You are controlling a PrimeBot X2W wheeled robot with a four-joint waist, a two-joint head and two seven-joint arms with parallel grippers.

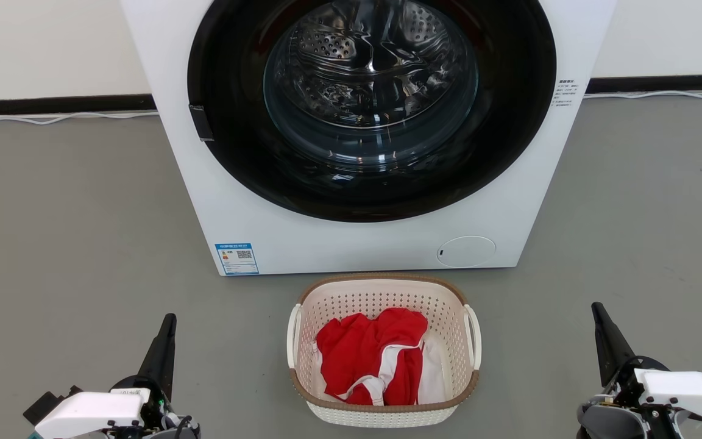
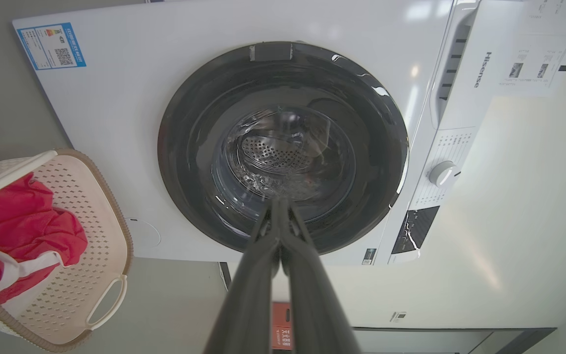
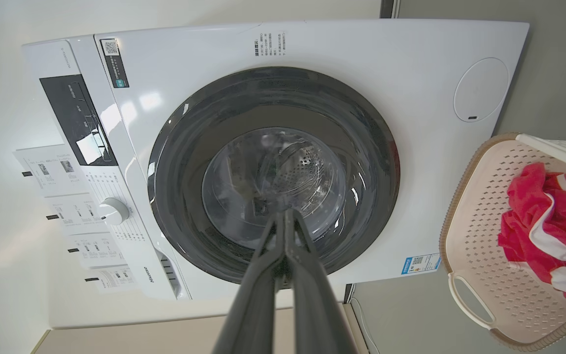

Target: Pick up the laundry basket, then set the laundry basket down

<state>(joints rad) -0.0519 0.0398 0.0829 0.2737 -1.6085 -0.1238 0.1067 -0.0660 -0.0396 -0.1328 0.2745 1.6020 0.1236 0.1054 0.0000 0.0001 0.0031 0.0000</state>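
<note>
Left gripper [image 1: 170, 317] and right gripper [image 1: 596, 306] (both closed), laundry basket [image 1: 381, 300] between

Head looks down; wrists low, sharing washer [image 2: 116, 123].

I get bright, soft, even light in all three views. The floor [image 1: 70, 244] reads flat grey with hardly a shadow. The door glass [image 1: 369, 85] throws small white glints. In the wrist views the washer [image 2: 116, 123] bows towards the edges, and the wall [image 2: 509, 221] washes out pale. The left gripper [image 2: 279, 206] and right gripper [image 3: 287, 214] go soft near the lens.
</note>
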